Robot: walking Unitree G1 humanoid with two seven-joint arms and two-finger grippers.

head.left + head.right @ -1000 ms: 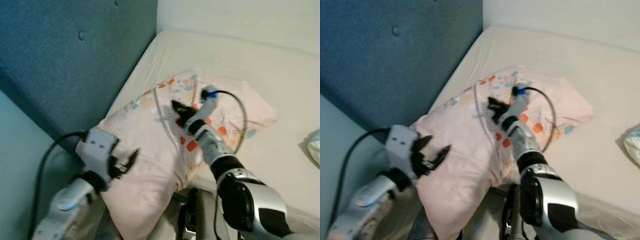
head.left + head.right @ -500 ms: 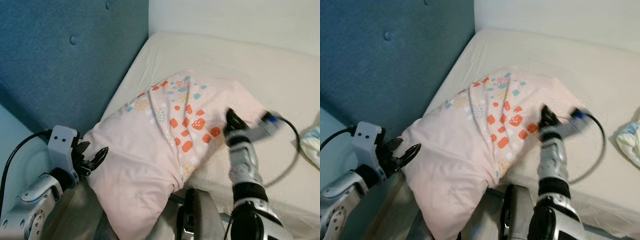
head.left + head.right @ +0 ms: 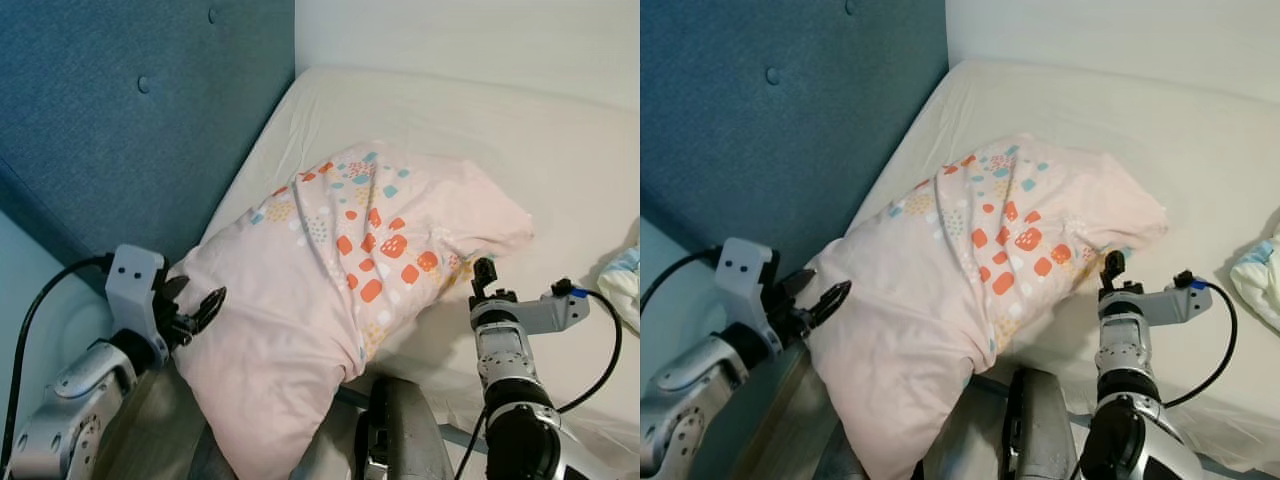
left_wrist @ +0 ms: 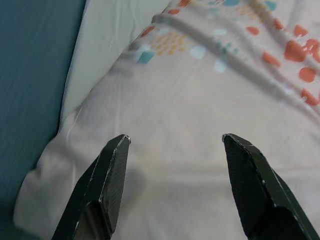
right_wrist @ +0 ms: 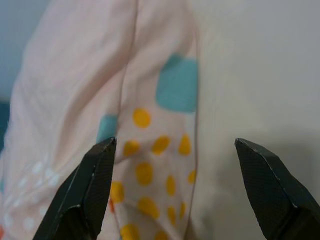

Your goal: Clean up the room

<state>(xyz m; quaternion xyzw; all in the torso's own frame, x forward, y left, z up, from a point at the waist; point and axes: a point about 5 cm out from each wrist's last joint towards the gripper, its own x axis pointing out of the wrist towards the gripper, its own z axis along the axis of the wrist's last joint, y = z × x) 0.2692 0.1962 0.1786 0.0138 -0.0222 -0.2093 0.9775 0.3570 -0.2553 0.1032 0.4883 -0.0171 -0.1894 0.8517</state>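
Since the earlier frames, the right gripper (image 3: 484,270) has been drawn off the top of the pillow (image 3: 340,290) and is now seen just beside the pillow's near right edge, above the mattress (image 3: 520,130), with nothing held between its spread fingers (image 5: 90,195). Over the same interval the left gripper (image 3: 195,305) has been pulled back from the pillow's left end and then brought in again, so that it is now placed at that end, its black fingers (image 4: 107,175) parted and empty, with the pale pink cloth seen between and beyond them. The pillow is laid diagonally across the near left corner of the mattress, its lower end hanging past the mattress edge toward the robot and its upper end reaching further onto the mattress; a patch of orange, teal and yellow marks is printed across its middle and upper part. To the left of the pillow a dark blue buttoned headboard (image 3: 130,110) is seen, with a white wall (image 3: 470,35) above the far side of the mattress. Well to the right of the pillow, at the frame edge, a crumpled white and light blue cloth (image 3: 625,285) is seen lying on the mattress.
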